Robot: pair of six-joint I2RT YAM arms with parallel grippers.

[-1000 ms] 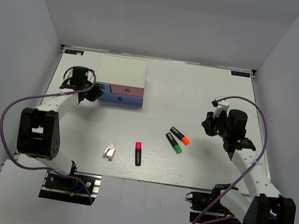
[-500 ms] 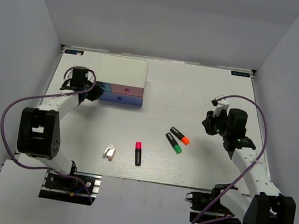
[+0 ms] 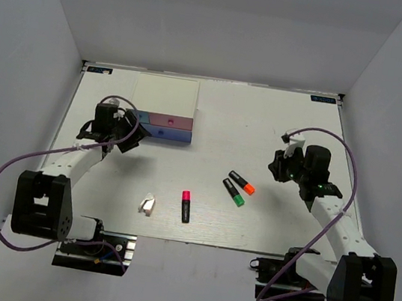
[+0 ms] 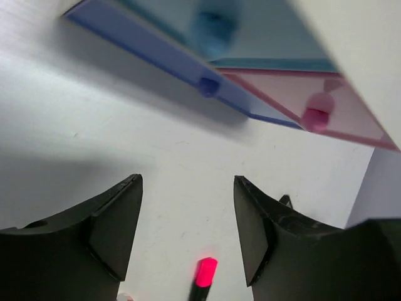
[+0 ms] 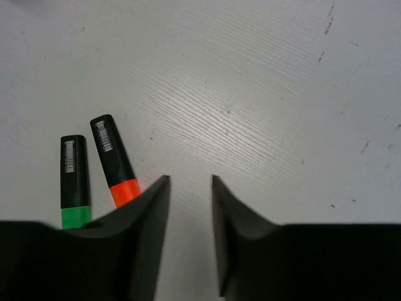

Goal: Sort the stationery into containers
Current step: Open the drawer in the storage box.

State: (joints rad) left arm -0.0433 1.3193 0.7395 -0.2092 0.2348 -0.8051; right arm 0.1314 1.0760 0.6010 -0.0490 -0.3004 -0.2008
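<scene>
Right gripper [image 5: 190, 180] parted, empty; orange-capped highlighter [image 5: 114, 160] lay just left of its jaws, long axis across their closing line; left gripper [image 4: 187, 183] parted, empty, facing dark blue drawer [image 4: 150, 55].

What I can't make out
Left wrist: light blue knob [image 4: 213, 28] blurred, pink highlighter [image 4: 203, 274] cut by the bottom edge. Right wrist: my right gripper [image 5: 190, 183] hides the cap ends of the green highlighter [image 5: 74, 182] and orange highlighter [image 5: 113, 157]. From above, the clip [image 3: 147, 205] is too small to read.
</scene>
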